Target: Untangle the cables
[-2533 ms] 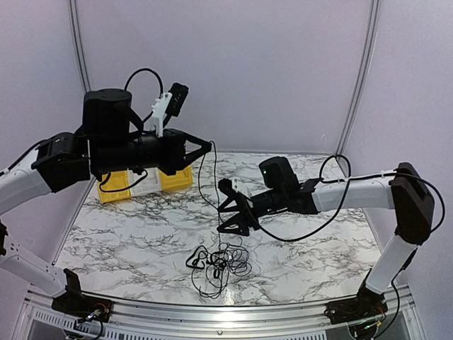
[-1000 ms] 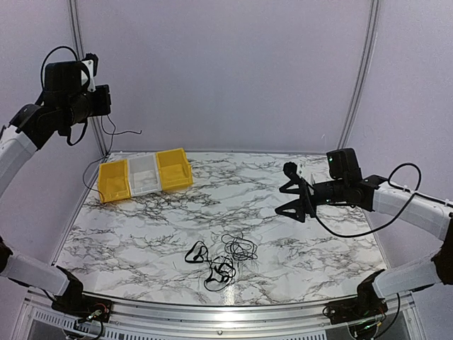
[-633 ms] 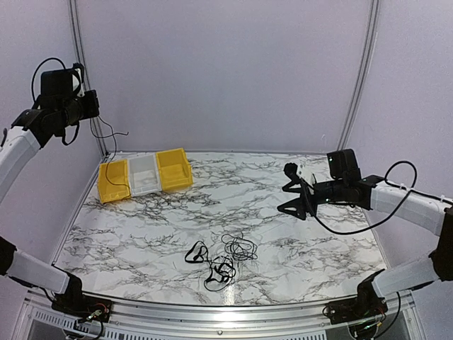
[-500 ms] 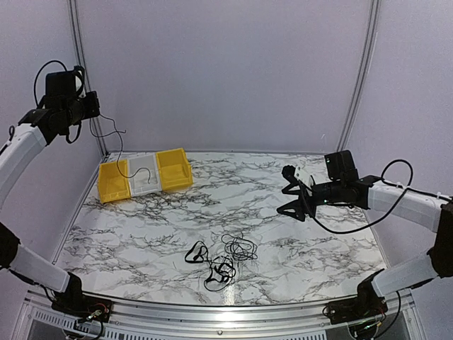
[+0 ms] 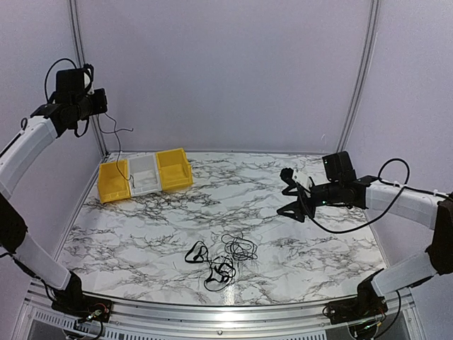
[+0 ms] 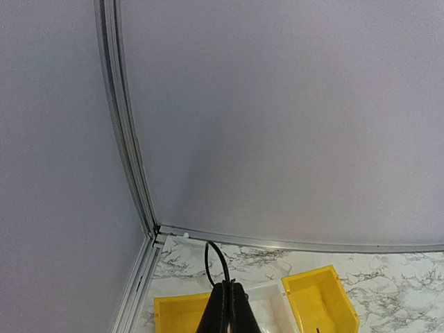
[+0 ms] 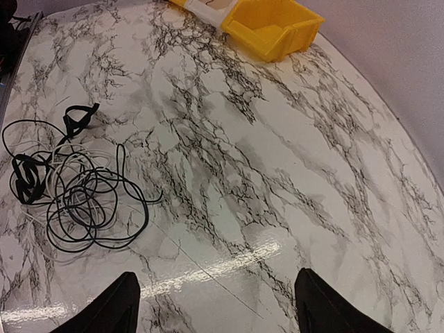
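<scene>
A tangled pile of thin cables [image 5: 221, 259], mostly black with a white one among them, lies on the marble table near the front middle. It also shows in the right wrist view [image 7: 76, 198], left of and ahead of my right gripper. My left gripper [image 5: 99, 108] is raised high at the far left and shut on one thin black cable [image 5: 117, 145], which hangs down toward the bins. In the left wrist view the shut gripper [image 6: 227, 300] pinches that cable [image 6: 214, 258]. My right gripper [image 5: 289, 193] is open and empty above the table's right side, with its fingers [image 7: 107, 311] wide apart.
A row of bins stands at the back left: yellow [image 5: 113, 185], white [image 5: 145, 177], yellow [image 5: 175, 168]. They also show below my left gripper, the white one [image 6: 267, 298] in the middle. Enclosure walls and an aluminium frame post [image 5: 79, 49] stand close to the left arm.
My left gripper has carried one black cable from the table's middle up to the far left corner. My right gripper has drawn back to the right. The pile has stayed put.
</scene>
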`<state>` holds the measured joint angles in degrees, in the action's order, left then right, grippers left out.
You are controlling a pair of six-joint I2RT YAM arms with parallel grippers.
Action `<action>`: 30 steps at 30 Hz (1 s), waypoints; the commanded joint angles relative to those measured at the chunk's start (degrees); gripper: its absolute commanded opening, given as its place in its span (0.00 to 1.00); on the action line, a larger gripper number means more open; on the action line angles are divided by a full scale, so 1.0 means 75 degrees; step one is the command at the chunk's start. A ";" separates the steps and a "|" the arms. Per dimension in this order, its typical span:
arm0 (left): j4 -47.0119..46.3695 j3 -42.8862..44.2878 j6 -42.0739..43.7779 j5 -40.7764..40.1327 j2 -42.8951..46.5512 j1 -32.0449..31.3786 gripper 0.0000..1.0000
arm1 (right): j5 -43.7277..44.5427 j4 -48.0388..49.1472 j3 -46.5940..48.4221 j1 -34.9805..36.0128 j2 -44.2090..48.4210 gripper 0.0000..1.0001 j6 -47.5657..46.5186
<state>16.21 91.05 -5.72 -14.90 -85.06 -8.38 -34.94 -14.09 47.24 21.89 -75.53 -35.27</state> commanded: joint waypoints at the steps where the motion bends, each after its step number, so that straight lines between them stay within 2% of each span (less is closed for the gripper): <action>1: -0.0321 0.0827 0.0201 0.0087 0.0231 0.0083 0.00 | 0.0076 -0.0089 0.0087 -0.0036 -0.0111 0.77 -0.0141; 6: -0.0228 0.1083 0.0291 -0.0060 0.0198 0.0182 0.00 | 0.0063 -0.0123 0.0098 -0.0036 -0.0137 0.76 -0.0195; 24: -0.0321 0.0760 0.0203 0.0179 -0.0480 0.0909 0.00 | 0.0082 -0.0336 0.0179 -0.0036 -0.0299 0.76 -0.0325; 30: -0.0597 0.0152 0.0138 0.0113 -0.0747 0.0966 0.00 | 0.0122 -0.0379 0.0177 -0.0036 -0.0347 0.76 -0.0385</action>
<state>14.57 95.31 -3.97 -14.35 -89.38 -1.45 -34.33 -15.62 47.27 21.89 -77.43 -37.32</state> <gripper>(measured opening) 0.023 0.758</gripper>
